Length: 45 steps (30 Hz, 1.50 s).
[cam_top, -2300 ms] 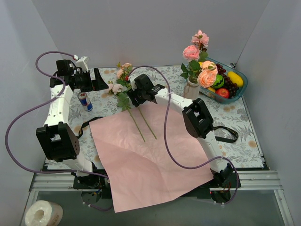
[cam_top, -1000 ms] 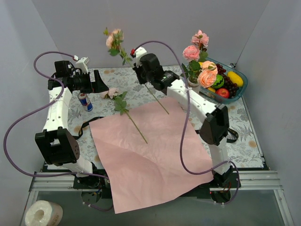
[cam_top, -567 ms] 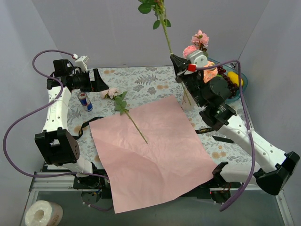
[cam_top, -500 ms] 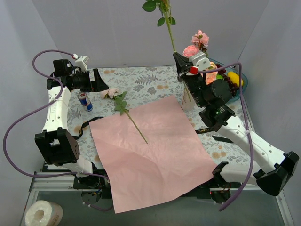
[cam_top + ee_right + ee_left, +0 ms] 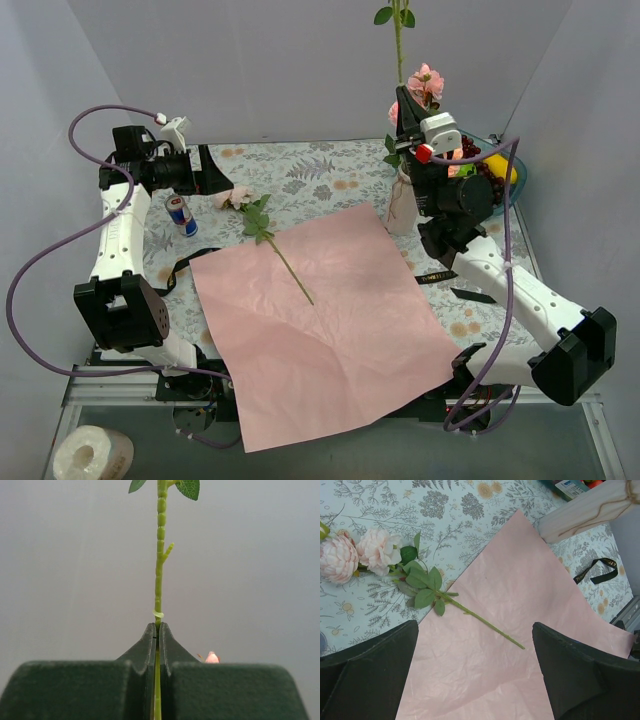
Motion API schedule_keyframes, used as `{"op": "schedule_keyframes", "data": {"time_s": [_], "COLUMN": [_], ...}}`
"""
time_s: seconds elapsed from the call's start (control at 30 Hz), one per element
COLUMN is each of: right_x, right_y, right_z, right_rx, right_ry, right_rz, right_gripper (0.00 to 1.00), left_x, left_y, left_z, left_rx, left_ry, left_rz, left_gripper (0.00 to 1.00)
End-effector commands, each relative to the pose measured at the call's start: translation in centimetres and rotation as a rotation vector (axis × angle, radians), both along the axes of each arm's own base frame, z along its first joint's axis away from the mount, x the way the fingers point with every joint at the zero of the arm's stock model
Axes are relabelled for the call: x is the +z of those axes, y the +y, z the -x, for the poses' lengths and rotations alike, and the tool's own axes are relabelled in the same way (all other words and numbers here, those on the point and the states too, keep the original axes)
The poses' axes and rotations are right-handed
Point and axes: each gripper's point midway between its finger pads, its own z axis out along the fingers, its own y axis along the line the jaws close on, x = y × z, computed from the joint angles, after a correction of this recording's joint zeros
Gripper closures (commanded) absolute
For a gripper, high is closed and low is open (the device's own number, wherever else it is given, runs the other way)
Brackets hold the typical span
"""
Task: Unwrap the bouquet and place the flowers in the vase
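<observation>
While the left fingers [image 5: 370,665] hang wide apart over a rose [image 5: 380,555] lying partly on the paper [image 5: 520,605], the right wrist view shows the right fingers [image 5: 142,652] clamped on an upright stem [image 5: 159,555], arm raised near the vase [image 5: 398,205].

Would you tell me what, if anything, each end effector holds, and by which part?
The right end effector pinches one flower by its bare green stem, below the leaves, upright. The left end effector is open, holding nothing.

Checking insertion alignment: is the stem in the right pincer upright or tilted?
Upright. In the right wrist view the stem rises straight from the shut right pincer; from the top camera it also stands near vertical.
</observation>
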Motion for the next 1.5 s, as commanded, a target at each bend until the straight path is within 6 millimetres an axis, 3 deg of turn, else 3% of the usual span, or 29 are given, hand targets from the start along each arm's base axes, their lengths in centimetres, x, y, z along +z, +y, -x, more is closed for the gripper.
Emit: {"op": "schedule_keyframes", "data": {"time_s": [0.0, 0.17, 0.37, 0.7, 1.13, 1.33, 1.37, 1.4, 1.47], "right_x": [4.6, 4.5, 3.8, -1.3, -3.3, -5.1, -5.3, -5.3, -5.7], "right_y": [-2.4, -3.2, -5.0, -7.5, -8.3, -7.9, -7.8, -7.5, -7.6], "right_z": [1.6, 0.9, -1.7, -5.5, -5.2, -5.4, -5.4, -5.1, -4.8], "right_rx": [-0.012, -0.015, 0.014, 0.061, 0.05, -0.056, -0.065, -0.073, -0.092], "right_ry": [-0.189, -0.268, -0.301, -0.228, -0.147, 0.007, 0.03, 0.045, 0.081], "right_rz": [-0.088, -0.106, -0.15, -0.237, -0.289, -0.215, -0.208, -0.203, -0.189], "right_gripper": [0.99, 0.99, 0.99, 0.99, 0.99, 0.99, 0.94, 0.73, 0.54], "left_x": [3.0, 2.8, 3.6, 2.9, 1.8, 2.7, 3.0, 3.1, 3.5], "left_y": [-0.3, -0.1, 0.3, 0.6, 0.4, 0.2, 0.0, 0.0, 0.0], "left_z": [-0.2, -1.3, -2.6, -4.7, -4.0, -3.6, -3.5, -3.5, -3.3], "left_rx": [-0.03, -0.039, -0.044, -0.043, -0.044, -0.045, -0.048, -0.048, -0.046], "left_ry": [-0.085, -0.059, -0.054, -0.014, -0.011, -0.035, -0.04, -0.041, -0.049], "left_rz": [0.008, 0.008, -0.005, 0.014, 0.014, 0.016, 0.021, 0.022, 0.024], "left_gripper": [0.02, 0.02, 0.02, 0.03, 0.04, 0.04, 0.04, 0.04, 0.04]}}
